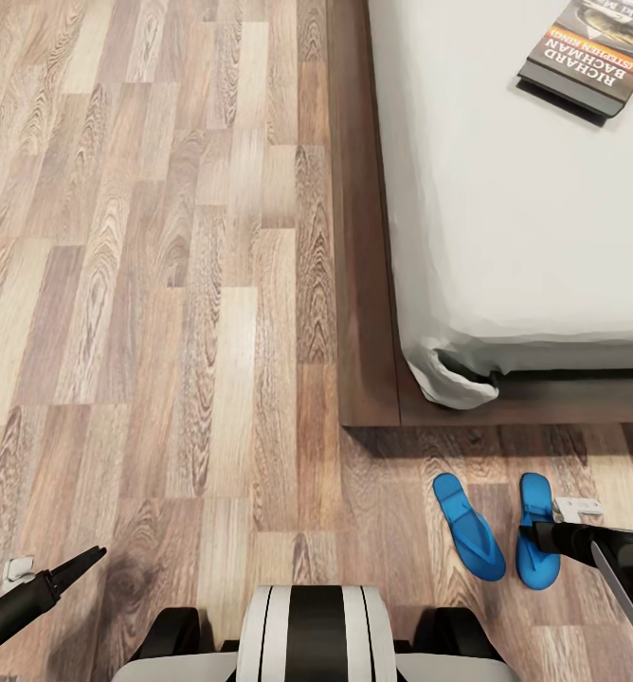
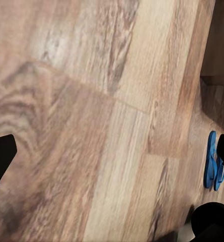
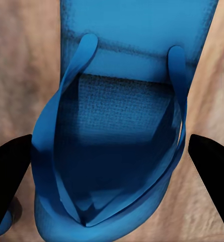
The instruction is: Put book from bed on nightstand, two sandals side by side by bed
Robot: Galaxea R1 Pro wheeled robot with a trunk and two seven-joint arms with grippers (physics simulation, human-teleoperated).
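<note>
Wood-plank floor (image 1: 165, 284) lies under the left gripper (image 1: 94, 554), whose jaws look spread, though blurred. 2 blue sandals (image 1: 468, 526) sit beside the bed (image 1: 506, 237); the right gripper (image 3: 112, 166) straddles one (image 3: 117, 151), released. The book (image 1: 591, 52) rests on the mattress.

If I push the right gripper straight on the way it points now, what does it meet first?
Most likely the blue sandal right beneath it: the right gripper has its jaws open either side of the thong straps. Depth is uncertain, so how far off it is I can't tell.
</note>
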